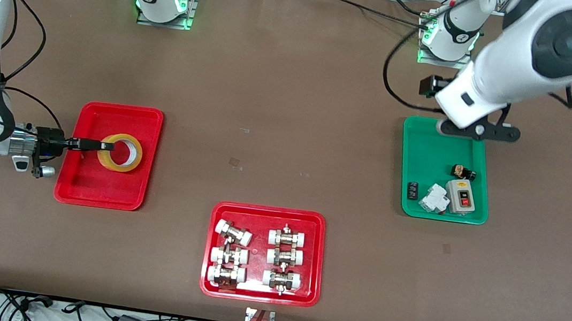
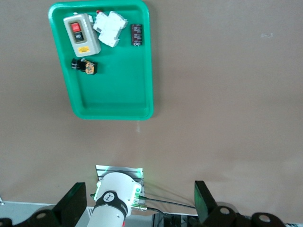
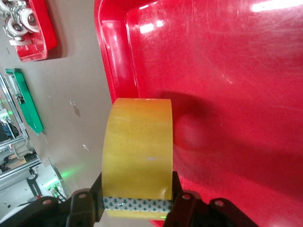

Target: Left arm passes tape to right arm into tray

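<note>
The tape (image 1: 120, 152), a yellowish ring with a pale core, sits between the fingers of my right gripper (image 1: 104, 146), low over the plain red tray (image 1: 99, 193). In the right wrist view the two black fingers press on either side of the tape (image 3: 137, 151), with the tray's red floor (image 3: 227, 71) close under it. I cannot tell whether the tape touches the tray. My left gripper (image 1: 479, 131) is open and empty, high over the green tray's end that is farther from the front camera. Its fingers stand wide apart in the left wrist view (image 2: 141, 208).
A red tray with metal fittings (image 1: 260, 293) lies near the table's front edge. A green tray (image 1: 437, 156) with a switch box (image 1: 461, 195) and small parts lies toward the left arm's end, and shows in the left wrist view (image 2: 113, 94).
</note>
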